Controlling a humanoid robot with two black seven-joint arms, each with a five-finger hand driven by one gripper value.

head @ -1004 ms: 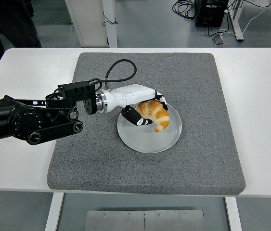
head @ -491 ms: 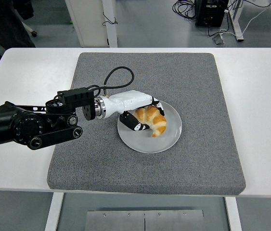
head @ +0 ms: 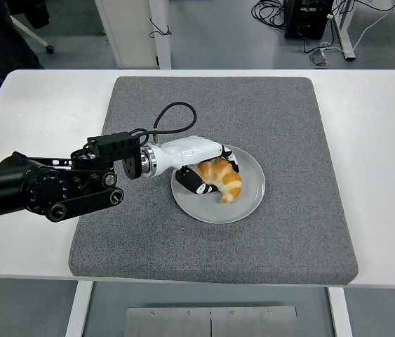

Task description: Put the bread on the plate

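at the centre of the grey mat (head: 281, 126), we see the white plate (head: 250, 200) with the bread (head: 223, 178), a golden croissant, lying on it. the croissant sits across the plate's middle, its curved body running from about ten o'clock down toward six o'clock of the plate, one tip pointing to the near rim.

our left hand (head: 208, 163) reaches in from nine o'clock, its white shell over the plate's left rim. the fingers (head: 233, 157) curl over the croissant's far side at about twelve o'clock of the bread, and the thumb, black and white, lies against its near-left side at about eight o'clock. so we read the hand as closed around the bread, with the bread resting on the plate under it.

behind the hand the black forearm (head: 36, 186) stretches out to the picture's left edge, lying low over the mat's left border and the white table (head: 379, 140). a black cable (head: 169, 116) loops up from the wrist toward twelve o'clock.

at the picture's top, beyond the table's far edge, we see a grey floor and table legs.
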